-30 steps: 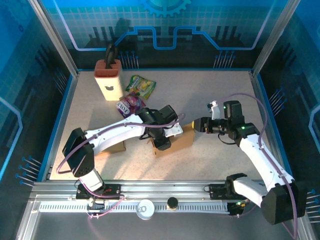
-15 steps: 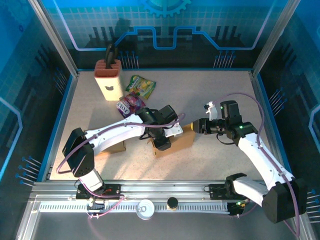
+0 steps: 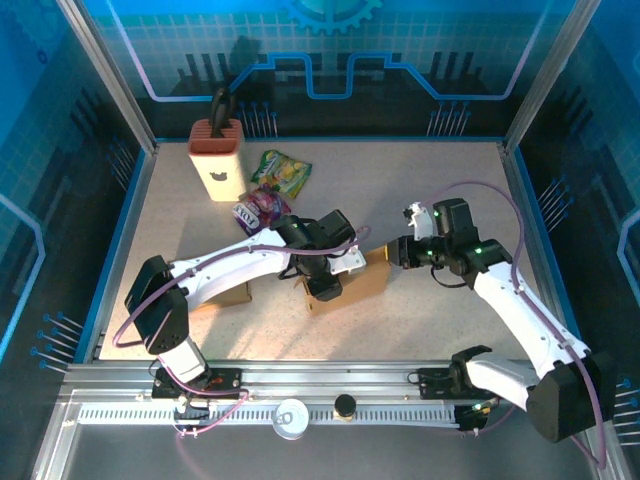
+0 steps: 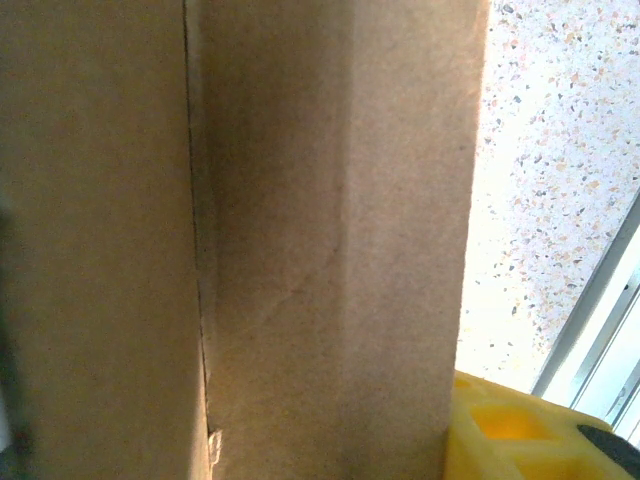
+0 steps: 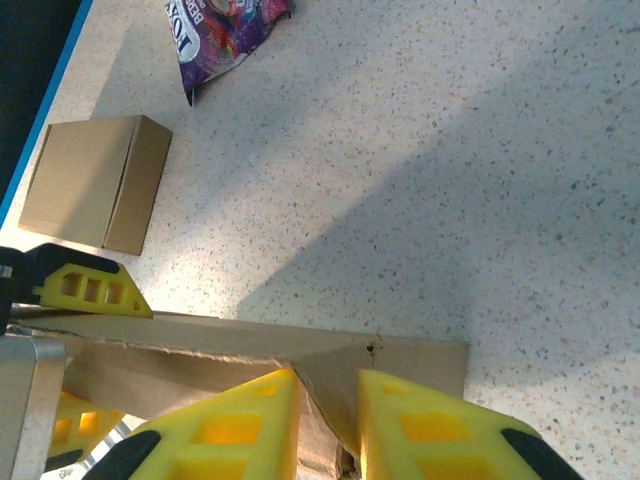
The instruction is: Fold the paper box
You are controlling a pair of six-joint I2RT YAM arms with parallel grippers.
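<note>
1. Cardboard is the job here: the paper box [image 3: 350, 279] sits near the middle of the table [image 3: 440, 180], brown and partly open, between the two arms.
2. The left gripper [image 3: 326, 283] is down on the box's left part. In the right wrist view one of its yellow fingers [image 5: 92, 286] lies on one side of a cardboard wall and its mate on the other, so the jaws are clamped on the box. The left wrist view is close against brown cardboard with a crease line down it.
3. The right gripper [image 3: 388, 254] meets the box's right end. Its two yellow fingers [image 5: 235, 420] stand close together with a cardboard flap [image 5: 322, 395] in the narrow gap. Whether the pads press on the flap I cannot tell.
4. A second small folded box [image 5: 95, 185] lies flat near the table's left edge, well apart from the first.
5. A purple snack bag [image 3: 260, 208] lies just behind the left arm, with a green snack bag [image 3: 282, 172] beyond it.
6. A knife block [image 3: 217, 160] stands upright in the far left corner.
</note>
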